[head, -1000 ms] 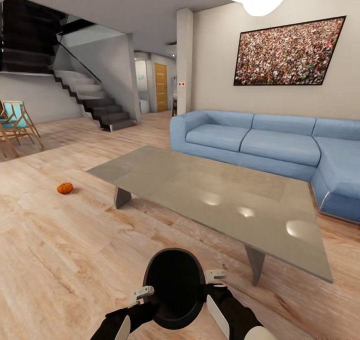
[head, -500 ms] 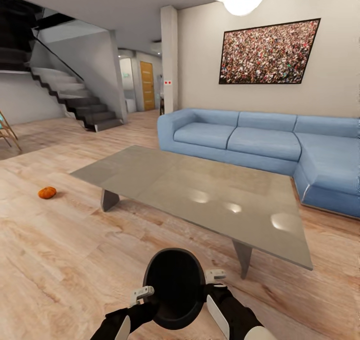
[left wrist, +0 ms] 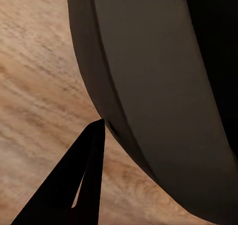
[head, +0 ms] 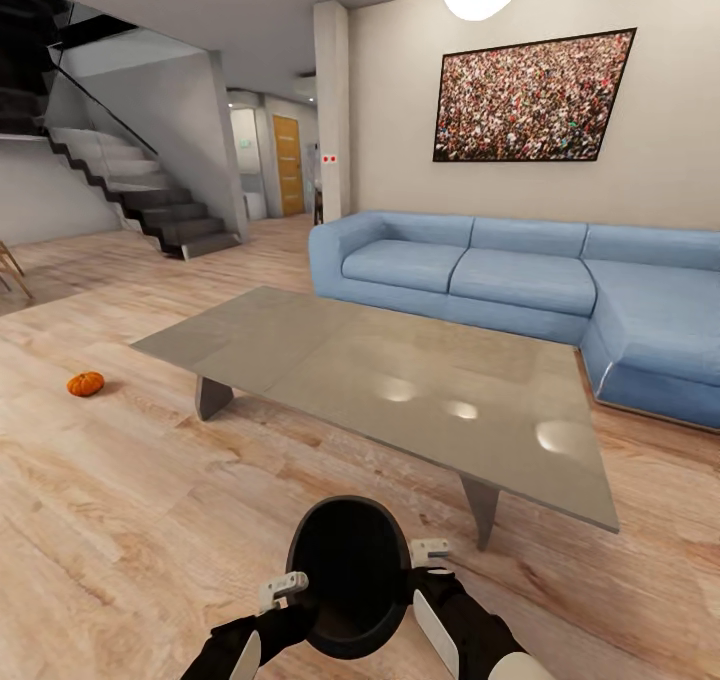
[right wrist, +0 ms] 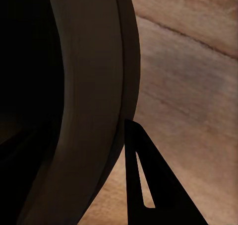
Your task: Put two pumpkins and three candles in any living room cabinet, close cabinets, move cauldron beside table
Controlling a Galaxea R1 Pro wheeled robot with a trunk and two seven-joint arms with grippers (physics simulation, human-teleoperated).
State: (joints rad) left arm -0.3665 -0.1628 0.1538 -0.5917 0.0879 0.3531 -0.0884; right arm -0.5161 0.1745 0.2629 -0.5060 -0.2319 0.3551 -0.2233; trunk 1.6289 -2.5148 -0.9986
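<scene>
Cauldron (head: 349,572): clamped at the rim by left gripper (head: 290,592) and right gripper (head: 422,558).
Pumpkin (head: 85,384): on floor, left of table (head: 300,345).

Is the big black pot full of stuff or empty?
Empty, as far as it shows. The cauldron, held between the left gripper and right gripper, shows a dark hollow inside; its deepest part is too dark to tell.

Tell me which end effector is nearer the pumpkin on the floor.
Left. The left end effector grips the cauldron on the pumpkin side; the right end effector is opposite.
</scene>
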